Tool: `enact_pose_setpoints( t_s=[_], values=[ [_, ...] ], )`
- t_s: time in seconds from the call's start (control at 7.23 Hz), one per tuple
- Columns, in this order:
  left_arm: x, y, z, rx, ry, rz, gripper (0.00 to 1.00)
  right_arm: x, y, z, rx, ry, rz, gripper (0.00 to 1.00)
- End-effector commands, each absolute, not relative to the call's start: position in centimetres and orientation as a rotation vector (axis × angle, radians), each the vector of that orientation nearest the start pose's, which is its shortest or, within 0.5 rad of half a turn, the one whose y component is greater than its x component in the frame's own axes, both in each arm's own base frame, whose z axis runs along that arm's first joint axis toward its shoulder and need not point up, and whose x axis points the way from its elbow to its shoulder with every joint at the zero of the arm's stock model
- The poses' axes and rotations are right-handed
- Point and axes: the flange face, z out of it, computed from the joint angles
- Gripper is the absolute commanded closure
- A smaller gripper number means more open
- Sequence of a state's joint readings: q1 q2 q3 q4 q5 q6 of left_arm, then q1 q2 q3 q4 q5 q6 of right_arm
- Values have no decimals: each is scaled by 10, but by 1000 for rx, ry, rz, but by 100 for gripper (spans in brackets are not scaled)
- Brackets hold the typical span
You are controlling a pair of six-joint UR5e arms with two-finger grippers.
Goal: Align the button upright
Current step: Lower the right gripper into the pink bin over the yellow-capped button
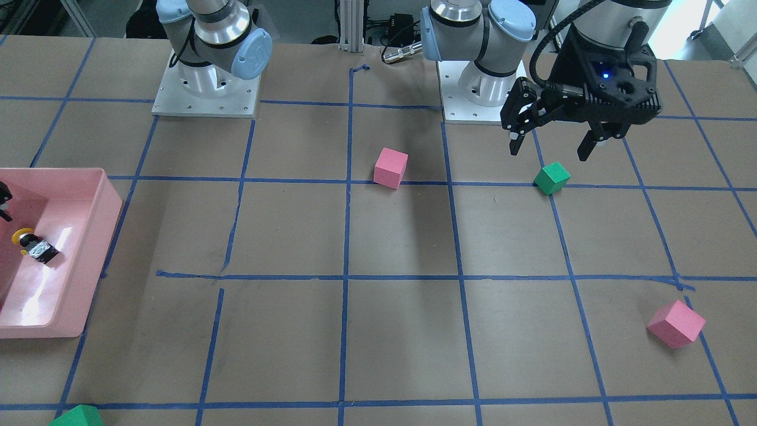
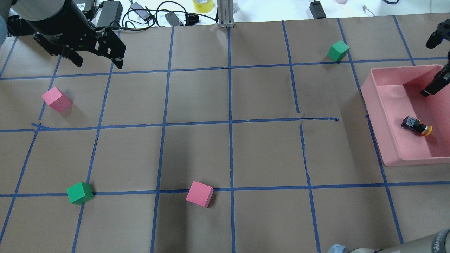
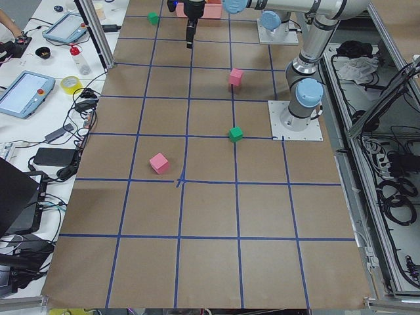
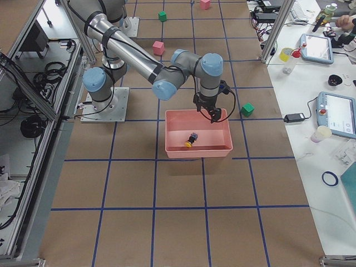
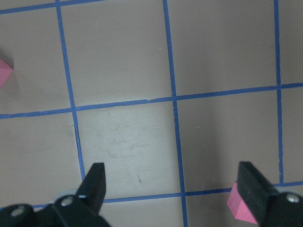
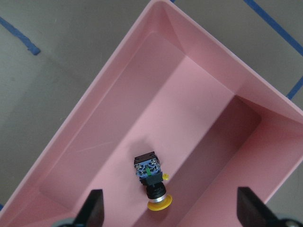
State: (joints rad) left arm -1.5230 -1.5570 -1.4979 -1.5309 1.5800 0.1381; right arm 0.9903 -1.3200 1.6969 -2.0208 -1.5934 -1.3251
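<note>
The button (image 6: 151,182) lies on its side on the floor of the pink bin (image 6: 109,94), yellow cap toward the wrist camera, grey base away. It also shows in the overhead view (image 2: 416,125) and the front view (image 1: 32,245). My right gripper (image 6: 171,198) is open and empty above the bin, its fingers on either side of the button and apart from it. My left gripper (image 2: 98,64) is open and empty, raised over the table far from the bin (image 2: 372,105). It holds nothing in its wrist view (image 5: 173,170).
Two pink cubes (image 2: 56,99) (image 2: 199,194) and two green cubes (image 2: 80,192) (image 2: 338,50) lie scattered on the taped paper. Cables, power bricks and a tape roll (image 2: 203,5) lie beyond the table's far edge.
</note>
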Motion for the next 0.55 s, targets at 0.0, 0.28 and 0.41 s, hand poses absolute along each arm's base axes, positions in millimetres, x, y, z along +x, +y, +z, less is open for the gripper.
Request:
enact_pose_setpoints(
  t_s=[0.0,0.28,0.41],
  values=[
    [-109,-502,536,140,3111,-196,0,-220,-561,308,-1264,2939,-16,0],
    [-108,-503,536,138,3111,-199,0,-232,-568,287,-1406,2901,-36,0],
    [-108,-503,534,138,3112,-194,0,-237,-567,273,-1417,2872,-17,0]
  ],
)
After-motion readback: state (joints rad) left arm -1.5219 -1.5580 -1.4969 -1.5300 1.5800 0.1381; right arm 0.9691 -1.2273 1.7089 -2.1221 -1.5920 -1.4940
